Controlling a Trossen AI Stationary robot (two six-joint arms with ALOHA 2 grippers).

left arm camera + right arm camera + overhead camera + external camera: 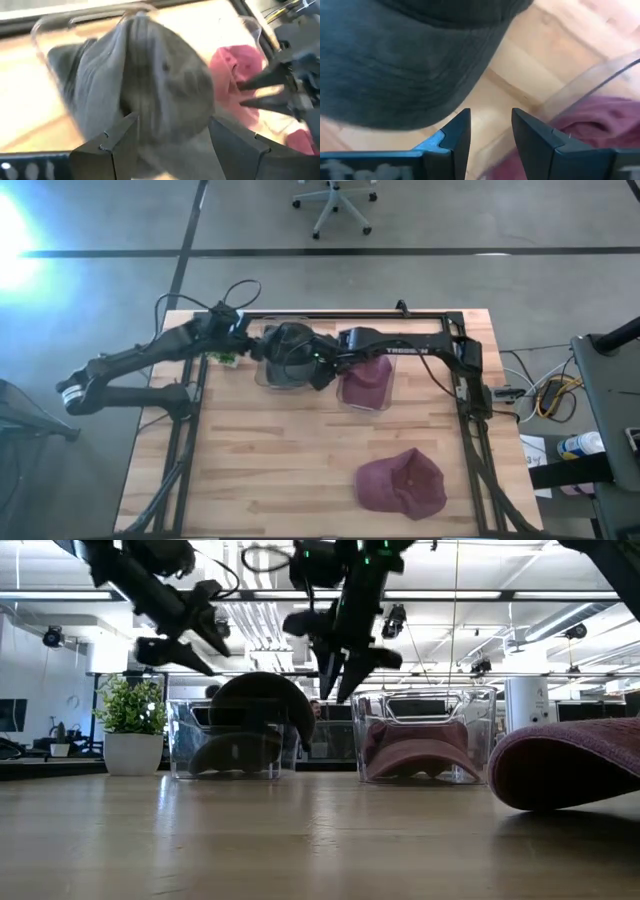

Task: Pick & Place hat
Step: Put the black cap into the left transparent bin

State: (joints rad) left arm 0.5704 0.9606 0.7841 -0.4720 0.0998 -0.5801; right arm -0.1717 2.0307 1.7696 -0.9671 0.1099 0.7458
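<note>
A dark grey hat (pixel 287 348) sits in the left clear bin (pixel 180 745). Its crown (pixel 262 700) bulges above the rim and its brim (pixel 228 752) is down inside. My left gripper (pixel 205 652) hangs open above and left of it; in the left wrist view the hat (pixel 150 75) lies just beyond the spread gripper (pixel 172 122). My right gripper (pixel 340 685) points down between the two bins, open by a narrow gap (pixel 491 117), with nothing in it. A maroon hat (pixel 366 380) lies in the right bin (pixel 480 700). Another maroon hat (pixel 402 482) rests on the table.
A small potted plant (pixel 130 730) stands left of the bins. The two bins sit side by side at the table's far middle. A dark metal frame (pixel 470 395) runs along the table's sides and far edge. Bare wood (pixel 270 460) lies between the left bin and the near edge.
</note>
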